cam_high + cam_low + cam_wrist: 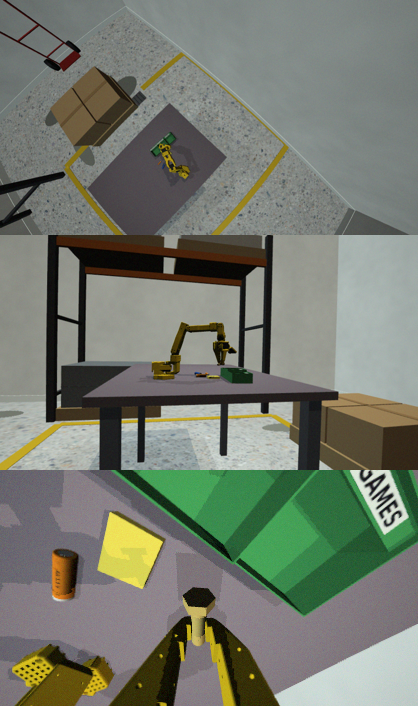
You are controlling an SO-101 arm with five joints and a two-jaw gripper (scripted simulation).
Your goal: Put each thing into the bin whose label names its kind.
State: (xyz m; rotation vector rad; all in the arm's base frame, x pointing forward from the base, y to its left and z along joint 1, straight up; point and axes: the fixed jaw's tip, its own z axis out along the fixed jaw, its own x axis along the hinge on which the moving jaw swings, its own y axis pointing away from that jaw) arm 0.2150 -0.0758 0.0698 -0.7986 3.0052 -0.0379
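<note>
My gripper (164, 146) (220, 363) (198, 631) is shut on a small tan bolt (198, 601) with a dark hex head. It holds the bolt above the table, beside the row of green bins (171, 137) (236, 377) (280, 560). One bin's label (381, 501) reads GAMES; other labels are unreadable or out of view. A flat yellow square block (213, 377) (130, 552) lies near the bins. An orange battery (200, 375) (64, 576) lies beyond it. A blue thing (163, 165) (197, 373) and a small orange thing (159, 162) (207, 373) lie nearer the arm's side.
The bins stand in a joined row on the purple-grey table (125, 186) (175, 389). The arm's yellow base (184, 172) (163, 372) stands on the same table. Cardboard boxes (93, 107) (356, 418) and a shelf rack (161, 249) are off the table.
</note>
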